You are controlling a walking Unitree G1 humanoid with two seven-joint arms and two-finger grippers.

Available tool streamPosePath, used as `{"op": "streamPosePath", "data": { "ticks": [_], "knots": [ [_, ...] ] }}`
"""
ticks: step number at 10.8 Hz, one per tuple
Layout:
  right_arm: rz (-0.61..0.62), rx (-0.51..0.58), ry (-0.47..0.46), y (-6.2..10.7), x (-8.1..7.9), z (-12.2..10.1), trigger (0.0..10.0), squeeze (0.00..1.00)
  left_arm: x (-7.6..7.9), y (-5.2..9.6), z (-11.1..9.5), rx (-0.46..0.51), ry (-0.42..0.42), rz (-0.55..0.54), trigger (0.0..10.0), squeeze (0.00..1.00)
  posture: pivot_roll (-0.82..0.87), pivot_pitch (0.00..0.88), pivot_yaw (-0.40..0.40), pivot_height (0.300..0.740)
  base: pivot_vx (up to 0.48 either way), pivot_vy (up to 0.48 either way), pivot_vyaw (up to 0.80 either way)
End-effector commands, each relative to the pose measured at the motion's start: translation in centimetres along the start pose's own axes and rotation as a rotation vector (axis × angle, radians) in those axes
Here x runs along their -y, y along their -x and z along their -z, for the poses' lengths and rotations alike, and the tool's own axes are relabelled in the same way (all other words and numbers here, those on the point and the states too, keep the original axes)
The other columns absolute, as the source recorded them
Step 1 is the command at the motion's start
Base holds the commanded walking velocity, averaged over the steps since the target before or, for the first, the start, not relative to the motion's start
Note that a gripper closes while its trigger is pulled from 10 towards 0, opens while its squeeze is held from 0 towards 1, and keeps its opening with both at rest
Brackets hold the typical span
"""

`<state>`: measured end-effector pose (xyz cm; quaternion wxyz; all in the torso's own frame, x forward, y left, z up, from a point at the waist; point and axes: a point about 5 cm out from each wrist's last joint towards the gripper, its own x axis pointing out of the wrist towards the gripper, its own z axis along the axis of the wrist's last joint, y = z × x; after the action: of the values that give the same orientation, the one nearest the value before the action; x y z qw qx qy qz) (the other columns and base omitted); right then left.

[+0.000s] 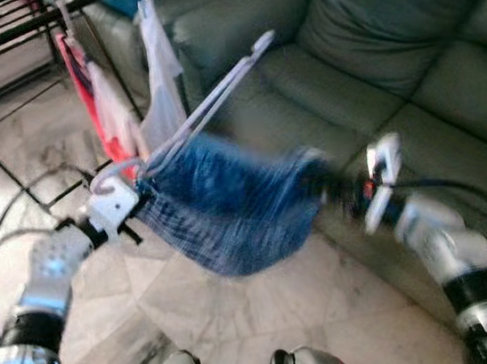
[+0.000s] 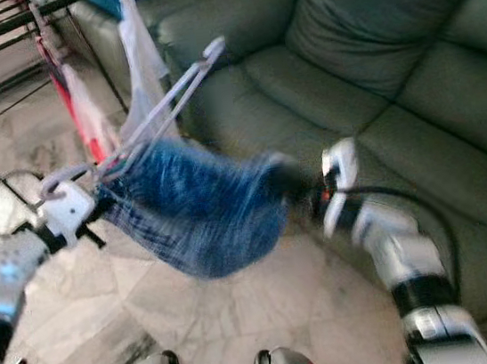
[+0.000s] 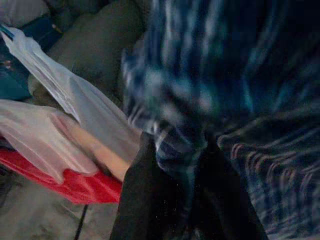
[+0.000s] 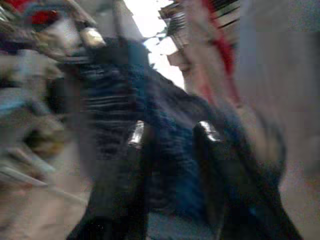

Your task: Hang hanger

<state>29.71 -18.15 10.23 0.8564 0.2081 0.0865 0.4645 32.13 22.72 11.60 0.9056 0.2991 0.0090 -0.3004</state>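
Hanger point(image 1: 215, 105), white and thin, is bare beside a blue cloth point(image 1: 229, 206) held in my left jaws above the floor point(image 1: 60, 152). Left gripper point(image 3: 185, 185): jaws clamped on cloth at the hook end. Right gripper point(image 4: 170, 150): jaws open at cloth's far edge. Cloth is soft and light; the hanger looks stiff, so grip its hook. Rack point(image 1: 0, 34) stands ahead-left, sofa point(image 1: 368, 40) to the right.

A garment point(image 1: 229, 206) beside a hanger point(image 1: 215, 105) hangs between the left gripper point(image 1: 134, 205) and the right gripper point(image 1: 330, 190). Behind it to the right stands a sofa point(image 1: 387, 46). Behind to the left, a drying rack point(image 1: 0, 34) holds hanging clothes point(image 1: 158, 76) above the floor point(image 1: 226, 319).
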Motion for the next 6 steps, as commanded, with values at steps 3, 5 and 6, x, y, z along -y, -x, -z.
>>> {"op": "streamPosePath", "data": {
  "ticks": [3,5,6],
  "knots": [
    [0.013,0.183,-0.07,-0.3,-0.3,-2.6,10.0,1.0,-0.4,0.0,-0.6,0.012,-0.031,0.036,0.0,0.0,0.05,0.125,-0.075,0.74,0.0,0.0,0.0],
    [0.105,0.163,0.031,-0.3,0.1,-2.3,10.0,1.0,-0.4,0.1,-0.6,0.005,-0.053,0.073,0.0,0.0,0.05,0.131,-0.07,0.74,0.0,0.0,0.0],
    [0.184,0.13,0.077,0.1,0.8,-1.8,10.0,1.0,-0.9,0.1,-1.1,0.02,-0.061,0.073,0.0,0.0,0.06,0.134,-0.068,0.74,0.0,0.0,0.0]
  ]
}}
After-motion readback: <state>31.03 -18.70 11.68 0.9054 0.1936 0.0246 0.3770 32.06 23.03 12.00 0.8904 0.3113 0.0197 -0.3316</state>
